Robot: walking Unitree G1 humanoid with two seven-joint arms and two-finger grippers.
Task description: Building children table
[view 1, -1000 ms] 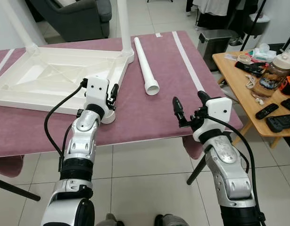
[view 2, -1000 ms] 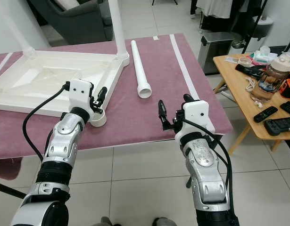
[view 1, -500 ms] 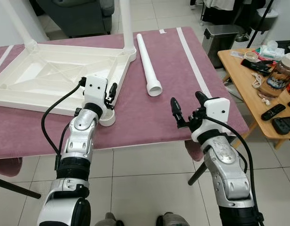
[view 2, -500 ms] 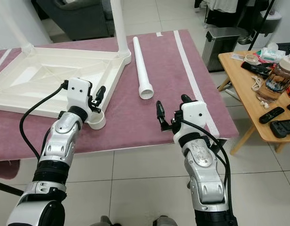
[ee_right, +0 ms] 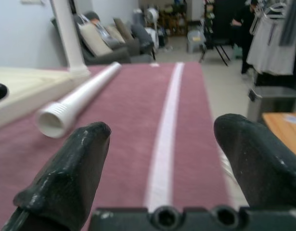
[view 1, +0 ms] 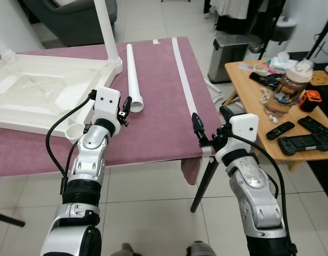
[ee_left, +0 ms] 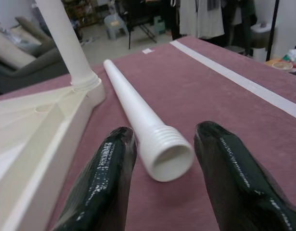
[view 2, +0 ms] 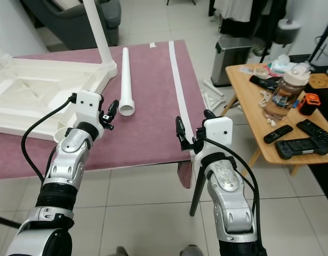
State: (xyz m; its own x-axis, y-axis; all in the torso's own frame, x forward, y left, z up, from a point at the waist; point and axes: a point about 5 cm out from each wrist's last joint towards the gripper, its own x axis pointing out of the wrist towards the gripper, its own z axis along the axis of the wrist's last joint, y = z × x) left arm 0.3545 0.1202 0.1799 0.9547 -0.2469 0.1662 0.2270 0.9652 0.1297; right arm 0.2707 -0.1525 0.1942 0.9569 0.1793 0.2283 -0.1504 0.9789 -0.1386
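A loose white table leg (view 1: pixel 133 76) lies on a maroon cloth (view 1: pixel 164 101) covering a table, its threaded open end pointing toward the robot. Just beside it rests the upturned white tabletop (view 1: pixel 41 90), two legs (view 1: pixel 106 29) already standing upright in their corner sockets. The left gripper (ee_left: pixel 157 192) hovers above and short of the leg's threaded end, fingers spread without touching. The right gripper (view 2: pixel 190 133) hangs spread wide over the cloth's near edge. A wooden side table (view 1: pixel 260 101) stands to the right.
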